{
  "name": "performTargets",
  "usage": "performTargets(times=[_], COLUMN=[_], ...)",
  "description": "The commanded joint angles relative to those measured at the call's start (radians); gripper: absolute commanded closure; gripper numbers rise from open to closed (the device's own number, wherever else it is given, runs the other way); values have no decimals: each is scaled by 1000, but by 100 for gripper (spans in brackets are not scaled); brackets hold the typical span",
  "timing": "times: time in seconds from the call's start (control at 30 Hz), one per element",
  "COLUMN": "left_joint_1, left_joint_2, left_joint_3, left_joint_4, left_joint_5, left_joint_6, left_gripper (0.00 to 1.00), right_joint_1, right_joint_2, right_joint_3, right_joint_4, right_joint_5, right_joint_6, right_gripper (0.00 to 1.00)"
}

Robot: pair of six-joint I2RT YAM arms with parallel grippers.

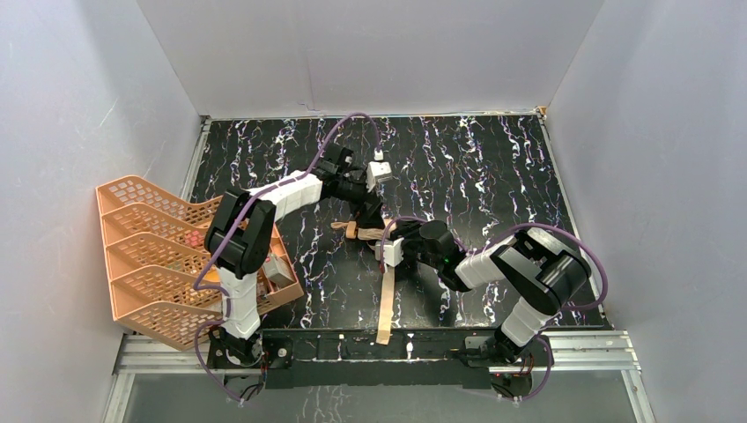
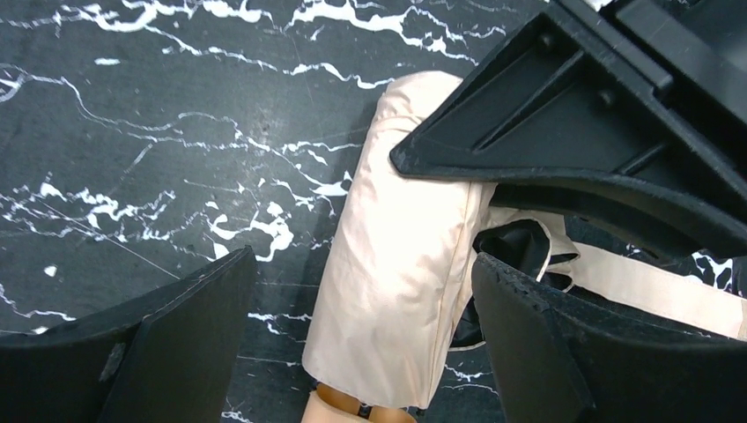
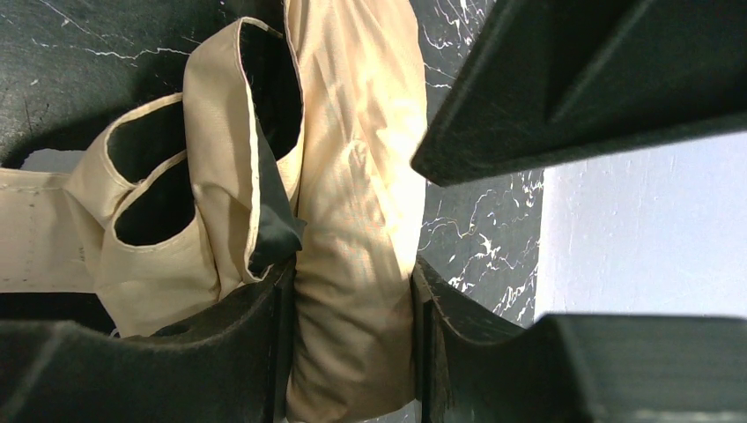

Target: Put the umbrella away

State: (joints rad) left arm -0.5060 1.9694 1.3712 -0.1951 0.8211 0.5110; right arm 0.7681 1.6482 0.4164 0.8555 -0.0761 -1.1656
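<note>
At nine o'clock on the black white-veined table (image 1: pixel 493 176) stands the orange plastic mesh rack (image 1: pixel 159 256), which I judge is where the load goes. Your left gripper (image 2: pixel 359 260) is spread wide, its fingers straddling the compact folding umbrella (image 3: pixel 361 132), tan outside and black inside, which lies at the table's centre. Your right gripper (image 3: pixel 351 269) pinches the rolled canopy. You look to be mid-handover: next, close the left jaws on the roll, clear of the loose black-lined folds, before the right lets go. A long tan strip (image 1: pixel 386 304), possibly the strap, trails toward six o'clock and may drag. The arms cover the bundle from above, the handle shows only as a sliver, and the shaft and ribs are hidden.
</note>
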Motion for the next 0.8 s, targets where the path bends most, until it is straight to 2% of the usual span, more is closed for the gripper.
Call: performTargets(times=[0.0, 0.23, 0.37, 0.47, 0.53, 0.6, 0.7, 0.77], left_joint_1=[-10, -25, -25, -26, -28, -36, -50, -60], left_joint_2=[-2, 53, 89, 83, 65, 55, 39, 28], left_joint_3=[-29, -52, -47, -51, -53, -55, -69, -87], left_joint_4=[-36, -58, -90, -92, -90, -85, -68, -36], left_joint_5=[4, -43, -112, -164, -189, -223, -269, -316], left_joint_6=[39, 71, 104, 118, 122, 121, 120, 105], left_gripper=[10, 12, 20, 46, 64, 75, 85, 99], right_joint_1=[17, 17, 16, 17, 16, 16, 16, 16], right_joint_2=[18, 16, 9, -1, -25, -75, -147, -213], right_joint_3=[-19, -20, -21, -20, -13, -1, 19, 19], right_joint_4=[-212, -216, -223, -228, -238, -274, -321, -344], right_joint_5=[-73, -73, -77, -80, -87, -102, -126, -131], right_joint_6=[41, 43, 46, 52, 66, 86, 142, 189], right_gripper=[78, 78, 78, 77, 72, 63, 53, 47])
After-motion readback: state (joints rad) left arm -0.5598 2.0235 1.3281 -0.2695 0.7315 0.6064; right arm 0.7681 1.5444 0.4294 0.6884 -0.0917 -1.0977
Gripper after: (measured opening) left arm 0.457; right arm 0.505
